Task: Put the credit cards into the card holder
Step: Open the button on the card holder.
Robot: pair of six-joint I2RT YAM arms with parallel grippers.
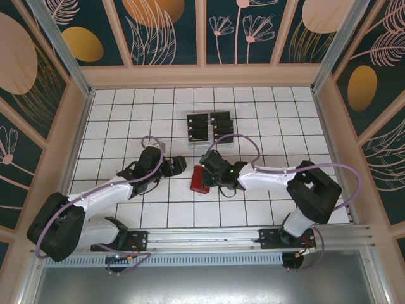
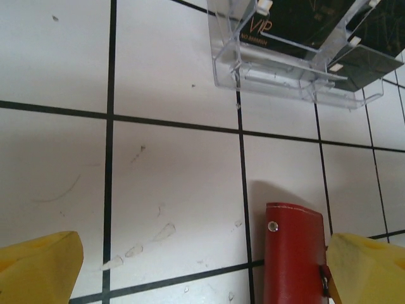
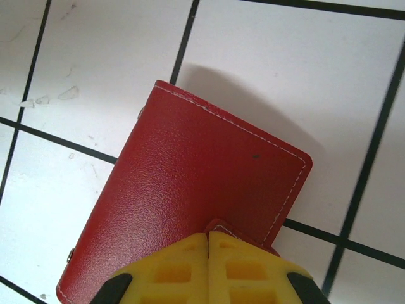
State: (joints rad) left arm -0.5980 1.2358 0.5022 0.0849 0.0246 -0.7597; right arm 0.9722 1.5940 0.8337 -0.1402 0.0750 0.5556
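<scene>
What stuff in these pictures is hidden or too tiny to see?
1. The wallet's pockets: it is shut; the right wrist view shows its cover.
2. The wallet's near end: cut off by the left wrist view's bottom edge.
3. How many cards: too small from the top; the rack runs off the left wrist view's top edge.

1. Mostly bare worktop [image 2: 171, 171] lies between my spread left jaws.
2. The card holder [image 2: 293, 253] sits just beside one of their fingers [image 2: 367, 269].
3. The clear rack [image 2: 278, 69] stands ahead, well apart.

High rear overhead; two close downward wrist views of the card holder [image 3: 190, 202]
</scene>
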